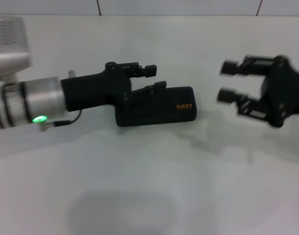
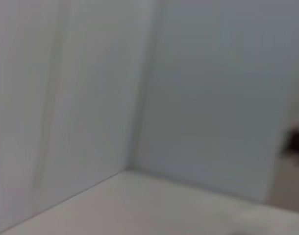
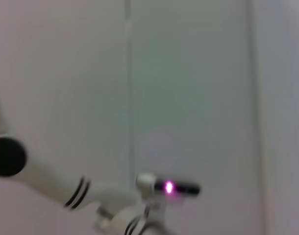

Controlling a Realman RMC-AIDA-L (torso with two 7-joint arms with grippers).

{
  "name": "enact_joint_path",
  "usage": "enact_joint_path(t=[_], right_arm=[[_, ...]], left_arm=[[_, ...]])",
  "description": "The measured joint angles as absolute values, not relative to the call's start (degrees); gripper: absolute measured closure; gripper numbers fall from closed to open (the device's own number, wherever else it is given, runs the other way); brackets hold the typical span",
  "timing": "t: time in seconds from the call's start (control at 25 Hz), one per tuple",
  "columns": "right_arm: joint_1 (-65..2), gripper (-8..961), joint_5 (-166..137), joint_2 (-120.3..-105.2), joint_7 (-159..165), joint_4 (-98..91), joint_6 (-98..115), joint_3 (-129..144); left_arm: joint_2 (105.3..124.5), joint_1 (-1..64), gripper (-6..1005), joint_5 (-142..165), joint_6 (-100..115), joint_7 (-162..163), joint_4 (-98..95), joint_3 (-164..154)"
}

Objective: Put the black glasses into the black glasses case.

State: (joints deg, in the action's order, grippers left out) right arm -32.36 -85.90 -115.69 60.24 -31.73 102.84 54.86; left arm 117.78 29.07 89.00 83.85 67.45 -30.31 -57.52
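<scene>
Two tools show in the head view. The left tool (image 1: pixel 149 78) reaches over the closed black glasses case (image 1: pixel 161 106) on the white counter (image 1: pixel 149 186), its fingers spread, one above the case and one hovering over its lid. The right tool (image 1: pixel 228 81) hangs well apart to the case's right, fingers released and empty. The glasses are not visible.

Left wrist view: blurred white wall panels and counter, plus a dark shape at the right edge.

Right wrist view: wall, plus a white arm (image 3: pixel 51 183) with a magenta light (image 3: pixel 168 187).

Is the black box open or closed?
Closed. The glasses case lies flat on the table, no grey lining showing, the left gripper over it.
</scene>
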Motion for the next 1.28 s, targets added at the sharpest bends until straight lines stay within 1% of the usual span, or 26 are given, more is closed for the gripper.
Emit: enact_joint_path(t=[0.12,0.28,0.4,0.52,0.68,0.92,1.28], right_arm=[[-33.18,479,-85.95,-115.81,59.81,-31.78,101.45,59.61],[-33.48,478,-85.88,-116.01,58.54,-31.33,98.58,64.03],[-33.64,476,-84.53,-116.21,56.72,-31.23,96.06,67.7],[-33.66,475,-81.43,-116.2,54.58,-31.12,92.91,72.18],[-33.25,474,-74.18,-116.19,50.5,-31.11,87.77,80.92],[-32.4,471,-69.62,-116.19,45.98,-31.38,84.33,86.75],[-32.19,468,-66.12,-116.19,46.19,-31.3,83.06,88.49]], left_arm=[[116.84,25.28,511,88.78,93.25,66.36,-34.94,-57.33],[116.01,21.35,511,88.82,100.68,61.75,-36.93,-57.25],[115.51,18.22,510,88.94,103.92,58.22,-37.38,-57.24],[115.52,16.23,510,88.71,104.89,55.74,-37.53,-57.21],[115.73,15.27,509,88.91,105.05,55.12,-37.28,-57.22],[115.39,14.98,508,88.92,105.16,55.64,-37.07,-57.2],[115.54,16.14,451,89.12,104.85,59.68,-37.31,-57.09]])
